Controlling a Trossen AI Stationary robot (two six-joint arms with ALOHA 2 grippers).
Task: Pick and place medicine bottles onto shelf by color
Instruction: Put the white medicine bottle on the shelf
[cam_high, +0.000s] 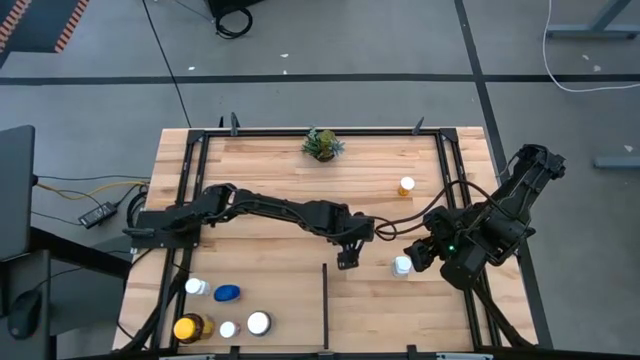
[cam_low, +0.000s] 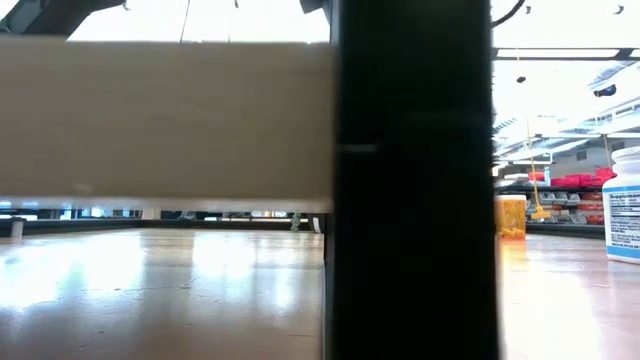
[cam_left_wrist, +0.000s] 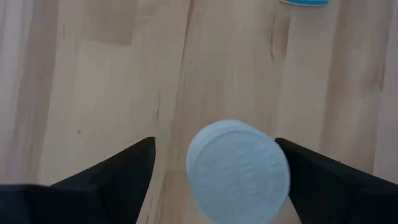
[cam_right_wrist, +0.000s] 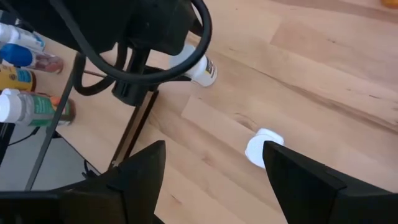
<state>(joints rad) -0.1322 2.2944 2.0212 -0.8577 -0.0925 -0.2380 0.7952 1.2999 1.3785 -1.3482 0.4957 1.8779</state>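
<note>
- The left gripper (cam_high: 347, 259), on the dark arm stretched across the middle of the light-wood plank shelf (cam_high: 270, 170), hangs near the top end of the short black divider bar (cam_high: 325, 305); its fingers stand spread.
- In the left wrist view a round white-capped bottle (cam_left_wrist: 238, 171) sits between the two dark fingers (cam_left_wrist: 118, 180), with bare wood showing between the cap and the left finger, so nothing is clamped.
- The right gripper (cam_high: 413, 256) hangs just beside a small white-capped bottle (cam_high: 402, 265) on the right half of the shelf; its jaws are spread and grasp nothing, and the cap (cam_right_wrist: 261, 148) lies ahead of them.
- A small orange bottle with a white cap (cam_high: 406, 186) stands farther back on the right half, well apart from both grippers.
- Five bottles cluster at the near left corner, among them a blue one (cam_high: 227, 293) and a larger amber one with a yellow lid (cam_high: 188, 327).
- A small green potted plant (cam_high: 322, 145) sits at the far rail.
</note>
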